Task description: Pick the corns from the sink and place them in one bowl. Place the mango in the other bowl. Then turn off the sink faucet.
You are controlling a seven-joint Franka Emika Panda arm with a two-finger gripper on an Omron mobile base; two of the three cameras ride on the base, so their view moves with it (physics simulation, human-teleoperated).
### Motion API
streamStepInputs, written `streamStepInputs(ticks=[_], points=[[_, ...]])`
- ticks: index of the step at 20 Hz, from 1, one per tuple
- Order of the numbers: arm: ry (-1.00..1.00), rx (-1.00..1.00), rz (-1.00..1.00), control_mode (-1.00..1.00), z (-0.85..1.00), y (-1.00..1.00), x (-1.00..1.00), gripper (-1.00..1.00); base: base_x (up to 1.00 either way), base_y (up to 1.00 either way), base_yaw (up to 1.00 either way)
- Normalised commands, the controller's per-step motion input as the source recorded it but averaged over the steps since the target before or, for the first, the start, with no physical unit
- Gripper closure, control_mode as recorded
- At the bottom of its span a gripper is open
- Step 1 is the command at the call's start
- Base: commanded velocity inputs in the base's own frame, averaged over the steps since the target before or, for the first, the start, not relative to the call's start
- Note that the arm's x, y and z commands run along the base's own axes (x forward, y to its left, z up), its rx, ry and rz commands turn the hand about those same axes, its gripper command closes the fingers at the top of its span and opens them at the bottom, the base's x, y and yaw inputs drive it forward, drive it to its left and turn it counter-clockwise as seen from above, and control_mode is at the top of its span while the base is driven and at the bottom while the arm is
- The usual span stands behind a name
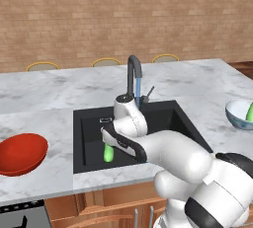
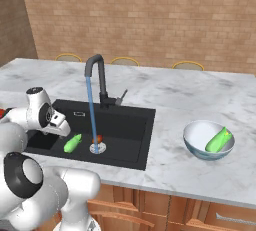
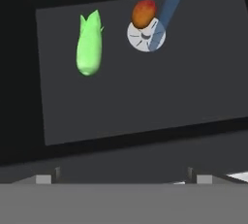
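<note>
One green corn [image 3: 89, 46] lies on the floor of the black sink [image 2: 125, 120], left of the drain. The small orange-red mango [image 3: 144, 13] rests at the drain's edge, beside the falling water. My gripper [image 3: 123, 178] hangs open over the sink's left part, well above both, with nothing between its fingers. A second corn [image 2: 219, 140] lies in the pale white-blue bowl [image 2: 208, 151] on the counter right of the sink. The red bowl [image 1: 20, 154] stands to the left of the sink. Blue water runs from the dark gooseneck faucet [image 2: 97, 70].
White-grey marble counter [image 1: 49, 123] surrounds the sink. The faucet's thin lever [image 2: 121, 96] sticks out at its base behind the basin. Chair backs [image 1: 105, 62] show beyond the counter's far edge, before a brick wall.
</note>
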Motion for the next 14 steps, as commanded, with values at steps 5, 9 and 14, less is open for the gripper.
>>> streamStepInputs(ticks=[5, 9, 14], points=[[0.04, -0.03, -0.06, -1.0, -0.36, 0.02, 0.32, -1.0, 0.0, 0.0, 0.0], [0.0, -0.03, -0.08, -1.0, -0.41, 0.17, 0.41, -1.0, 0.0, 0.0, 0.0], [0.0, -0.01, -0.13, -1.0, -0.38, 0.35, 0.38, -1.0, 0.0, 0.0, 0.0]])
